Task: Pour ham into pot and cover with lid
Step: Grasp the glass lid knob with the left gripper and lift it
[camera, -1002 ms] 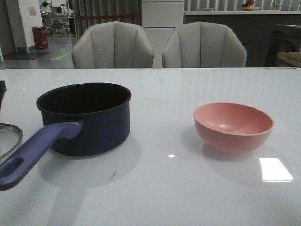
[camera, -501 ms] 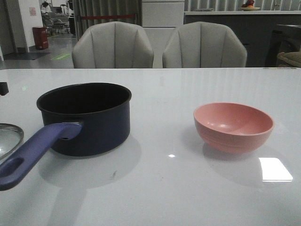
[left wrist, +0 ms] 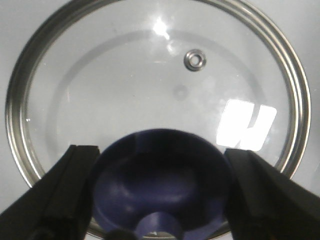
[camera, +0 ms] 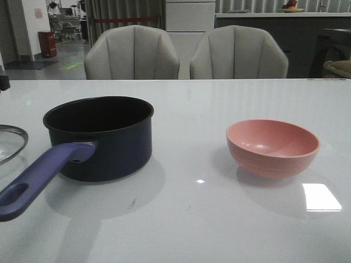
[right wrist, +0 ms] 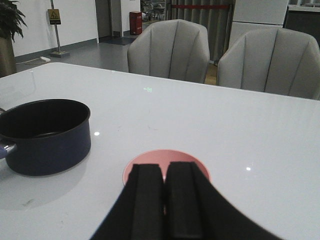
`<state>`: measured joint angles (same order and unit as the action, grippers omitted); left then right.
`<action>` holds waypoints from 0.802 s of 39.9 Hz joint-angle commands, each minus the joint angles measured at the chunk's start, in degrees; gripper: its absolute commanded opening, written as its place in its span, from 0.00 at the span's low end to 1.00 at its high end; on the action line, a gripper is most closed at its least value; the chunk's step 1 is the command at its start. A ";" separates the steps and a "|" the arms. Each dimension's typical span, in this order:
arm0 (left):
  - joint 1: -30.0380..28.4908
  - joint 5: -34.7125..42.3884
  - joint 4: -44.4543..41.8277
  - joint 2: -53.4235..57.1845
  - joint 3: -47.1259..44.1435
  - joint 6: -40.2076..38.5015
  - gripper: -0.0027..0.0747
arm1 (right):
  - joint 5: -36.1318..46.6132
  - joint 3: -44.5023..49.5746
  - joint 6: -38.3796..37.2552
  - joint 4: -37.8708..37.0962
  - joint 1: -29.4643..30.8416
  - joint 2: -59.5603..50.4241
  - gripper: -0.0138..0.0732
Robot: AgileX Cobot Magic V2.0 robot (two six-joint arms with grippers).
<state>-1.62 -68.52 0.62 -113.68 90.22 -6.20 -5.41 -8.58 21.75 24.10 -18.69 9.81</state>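
Front view: the pot (camera: 98, 137), a dark navy saucepan with a black interior, stands on the white table (camera: 219, 219) at centre left of the frame; its long purple-blue handle (camera: 38, 178) runs toward the lower left corner. At the left edge, the metal-rimmed lid (camera: 10, 143) is partly visible, just beside the handle; whether it touches the table cannot be told. The pink bowl (camera: 272, 147) stands at centre right, well apart from the pot. Two grey chairs (camera: 131, 52) sit behind the table. No ham is discernible in the bowl or the pot.

Left wrist view: the glass lid (left wrist: 150, 90) fills the frame, with a small steam vent (left wrist: 195, 60) at upper centre. The left gripper (left wrist: 159, 200) has its jaws spread on either side of the blue knob (left wrist: 160, 185), each finger touching or just beside the knob's flared rim; a firm pinch cannot be confirmed.

Right wrist view: the right gripper (right wrist: 164, 200) has its jaws pressed together, holding nothing, in the lower centre of the frame in front of the pink bowl (right wrist: 150, 162). The pot (right wrist: 45, 135) is at centre left.
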 commanded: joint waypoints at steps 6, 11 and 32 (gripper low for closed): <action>0.00 -2.28 1.45 5.42 8.24 1.58 0.49 | 3.92 -1.61 0.43 0.02 -0.15 0.43 0.33; 1.43 -2.14 1.98 8.05 12.29 3.42 0.49 | 3.92 -1.61 0.43 0.02 -0.15 0.43 0.33; 21.22 -4.16 0.83 5.96 19.28 4.66 0.49 | 3.92 -1.61 0.43 0.02 -0.15 0.43 0.33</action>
<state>17.80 -71.87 1.79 -109.53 107.52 -1.55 -5.49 -8.58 21.75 24.10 -18.69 9.81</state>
